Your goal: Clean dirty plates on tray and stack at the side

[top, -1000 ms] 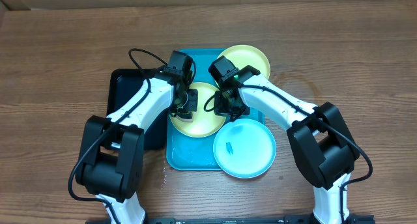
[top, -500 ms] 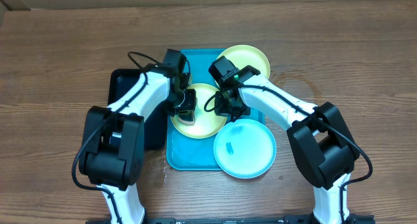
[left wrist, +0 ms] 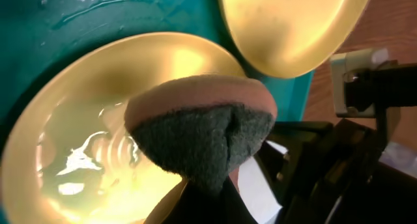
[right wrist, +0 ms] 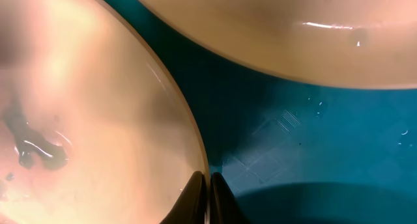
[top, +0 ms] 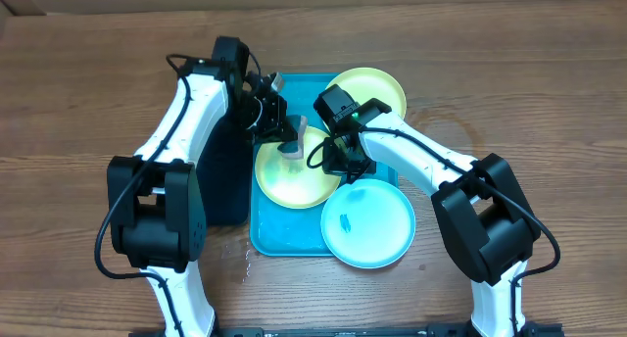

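Three plates (top: 370,224) are crowding the turquoise tray (top: 279,237). Clamped tight on a sponge (left wrist: 202,123), the left claw (top: 286,141) is holding it over the wet middle plate (top: 294,180) for scrubbing. The right claw (right wrist: 207,193) is pinching that plate's rim, probably steadying it against sliding.

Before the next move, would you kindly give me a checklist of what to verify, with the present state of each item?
1. Sponge held in the left gripper: ok.
2. Right gripper pinching the rim of the middle yellow-green plate: ok.
3. Middle yellow-green plate free of dirt: cannot tell; it is wet and the sponge hides part of it.
4. Light blue plate clean: not ok; it has a blue smudge.
5. Plates stacked beside the turquoise tray: not ok; none is stacked.
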